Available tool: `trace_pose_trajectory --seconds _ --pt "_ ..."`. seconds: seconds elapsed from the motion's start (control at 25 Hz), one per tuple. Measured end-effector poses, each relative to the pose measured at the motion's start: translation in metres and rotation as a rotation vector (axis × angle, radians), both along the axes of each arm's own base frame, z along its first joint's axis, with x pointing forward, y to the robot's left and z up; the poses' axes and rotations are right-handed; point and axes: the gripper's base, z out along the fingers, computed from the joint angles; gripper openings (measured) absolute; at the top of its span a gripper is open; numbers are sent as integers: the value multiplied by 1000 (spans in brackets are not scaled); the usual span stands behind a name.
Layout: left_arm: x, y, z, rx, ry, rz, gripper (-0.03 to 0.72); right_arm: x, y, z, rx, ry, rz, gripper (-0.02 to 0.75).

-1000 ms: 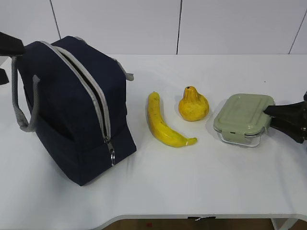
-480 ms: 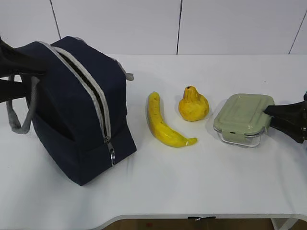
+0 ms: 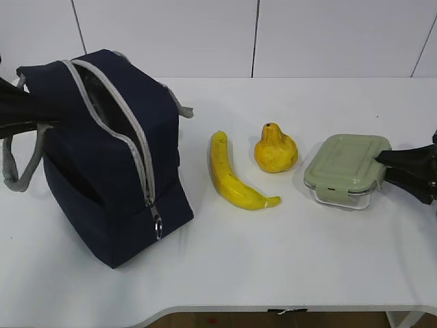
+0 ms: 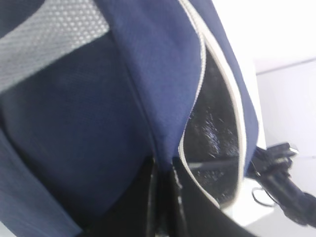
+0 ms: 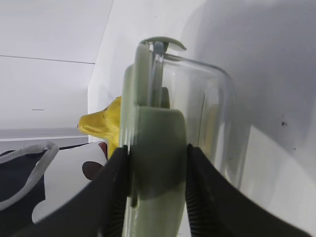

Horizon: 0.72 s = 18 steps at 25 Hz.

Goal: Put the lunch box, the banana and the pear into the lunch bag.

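Both end effectors engaged: right clamped on box edge, left apparently pinching bag mouth, far left of box.

Looks like a lab or test room. Plain white worktop with a rounded front edge, bare white wall panels with dark seams behind. No household furnishings; only staged items laid out in a row.

My exterior camera slants down across the table from the front; left wrist sits tight against the lunch bag; right wrist nearly touches the lunch box; exterior shares both.
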Motion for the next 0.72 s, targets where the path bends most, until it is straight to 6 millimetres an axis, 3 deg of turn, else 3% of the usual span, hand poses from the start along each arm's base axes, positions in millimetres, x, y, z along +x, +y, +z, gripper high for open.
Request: trace_pose_trajectory --seconds 0.2,0.4,0.52,0.72 --pt "-3 -6 1 -17 5 -44 4 0 0 0 16 15 -4 252" --pt "-5 -31 0 13 -16 -83 4 -1 1 0 29 29 -3 252" --pt "-5 -42 0 31 -34 -72 4 -2 1 8 13 26 -2 252" --pt "-4 -44 0 37 -42 -54 3 -4 2 26 10 4 -7 252"
